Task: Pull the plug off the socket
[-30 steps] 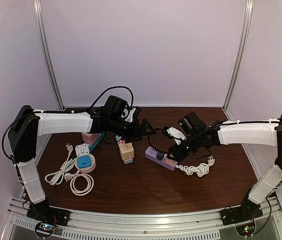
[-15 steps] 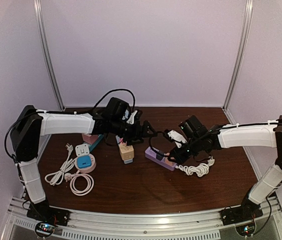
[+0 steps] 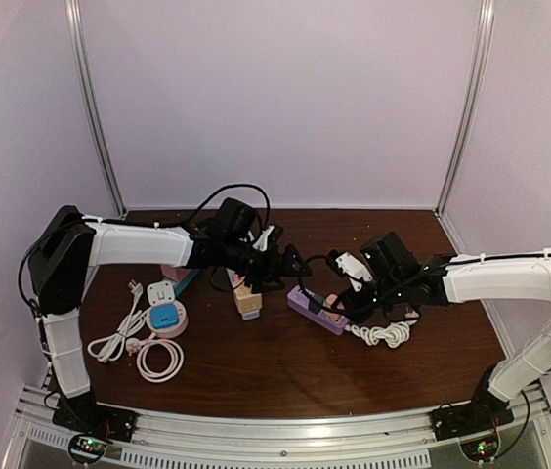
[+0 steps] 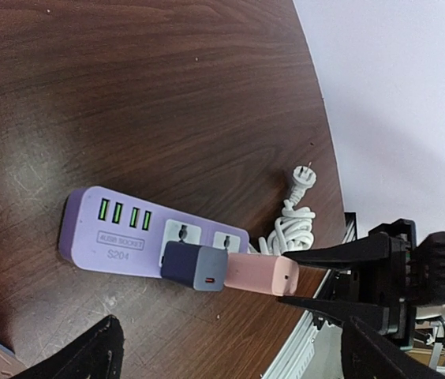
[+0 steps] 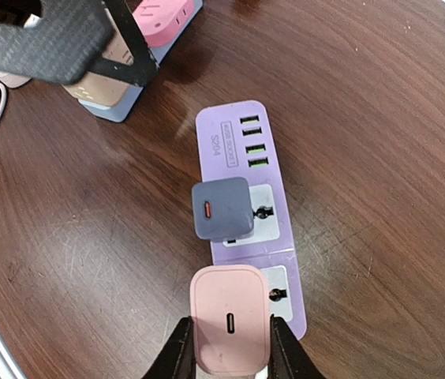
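From the top view, the purple power strip [image 3: 307, 303] lies near the middle of the table [image 3: 256, 376], between the two arms. The right tool [image 3: 342, 305] is down at its right end. The left tool [image 3: 293, 262] hangs just behind the strip's other end. The plug itself is too small to make out here.

In the left wrist view, the left tool's fingers are spread wide at the bottom corners and hold nothing. Beyond them, the pink plug [image 4: 260, 275] sticks out of the strip right beside a grey plug [image 4: 193, 266]. The right tool's black fingers [image 4: 341, 251] reach in on either side of its outer end. A coiled white cable [image 4: 289, 229] lies behind the strip.

The right wrist view shows the grip best. The pink plug stands in the strip's near socket and seems partly pulled out already, and the right tool is pinching it with one finger flat against each side.

To do this step well, the pinch should be firm before any further pull, since the plug's smooth sides could slip. The pull should run straight out along the prongs, without rocking toward the grey plug. The strip looks light and will likely lift with the plug. The spread left tool could press down on the end with the green ports to hold it on the table.
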You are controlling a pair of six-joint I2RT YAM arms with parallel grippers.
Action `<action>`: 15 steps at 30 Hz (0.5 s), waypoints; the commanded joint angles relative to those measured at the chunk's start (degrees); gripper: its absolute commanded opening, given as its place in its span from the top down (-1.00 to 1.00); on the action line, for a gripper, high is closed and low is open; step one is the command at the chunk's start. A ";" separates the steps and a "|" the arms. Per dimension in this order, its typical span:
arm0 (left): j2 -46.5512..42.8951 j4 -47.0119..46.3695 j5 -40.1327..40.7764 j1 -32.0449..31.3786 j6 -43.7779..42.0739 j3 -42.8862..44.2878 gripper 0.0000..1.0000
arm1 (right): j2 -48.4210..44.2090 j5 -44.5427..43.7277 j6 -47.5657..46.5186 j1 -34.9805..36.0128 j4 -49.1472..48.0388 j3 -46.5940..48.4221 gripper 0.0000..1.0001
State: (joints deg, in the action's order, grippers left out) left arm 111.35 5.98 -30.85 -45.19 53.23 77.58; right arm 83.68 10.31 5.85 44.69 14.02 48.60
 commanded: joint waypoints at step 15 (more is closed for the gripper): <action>0.68 0.10 0.48 -0.60 -1.07 3.14 -0.96 | -5.59 -9.66 3.43 1.55 0.31 1.79 0.75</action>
State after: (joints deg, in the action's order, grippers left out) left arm 111.87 6.33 -30.81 -45.45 53.43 78.26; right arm 81.43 3.55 7.11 46.87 13.23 48.60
